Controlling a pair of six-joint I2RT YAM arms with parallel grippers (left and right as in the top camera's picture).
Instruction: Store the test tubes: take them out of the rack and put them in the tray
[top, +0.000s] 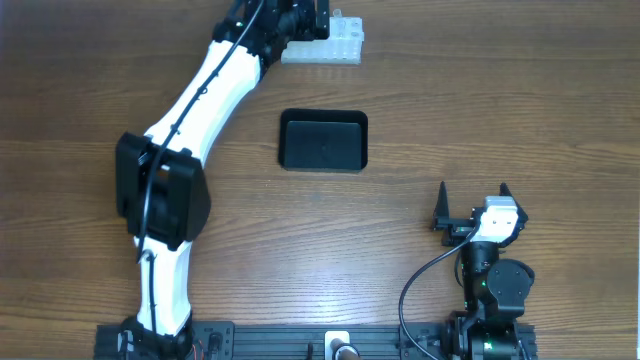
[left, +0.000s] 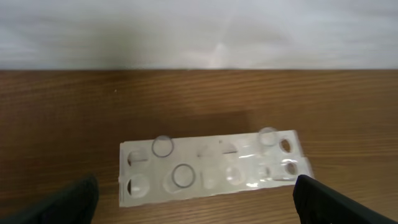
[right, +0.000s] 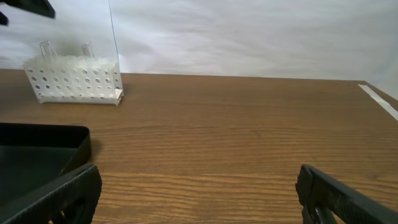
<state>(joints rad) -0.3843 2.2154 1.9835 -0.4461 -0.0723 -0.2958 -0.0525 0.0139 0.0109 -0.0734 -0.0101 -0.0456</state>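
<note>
A white perforated rack (top: 325, 45) stands at the far edge of the table, and clear test tubes (left: 163, 147) stand upright in it; the rack (left: 211, 168) lies directly below my left gripper (left: 196, 199), whose fingers are open wide on either side of it. From the right wrist view the rack (right: 74, 81) stands far off with tubes (right: 46, 50) sticking up from it. A black tray (top: 323, 141) lies empty at the table's middle, its corner (right: 43, 149) close to my right gripper (top: 470, 205). That gripper is open and holds nothing.
The left arm (top: 200, 110) stretches diagonally from the near left to the far middle. A pale wall (right: 249, 37) rises behind the table's far edge. Bare wood (top: 520, 110) lies right of the tray.
</note>
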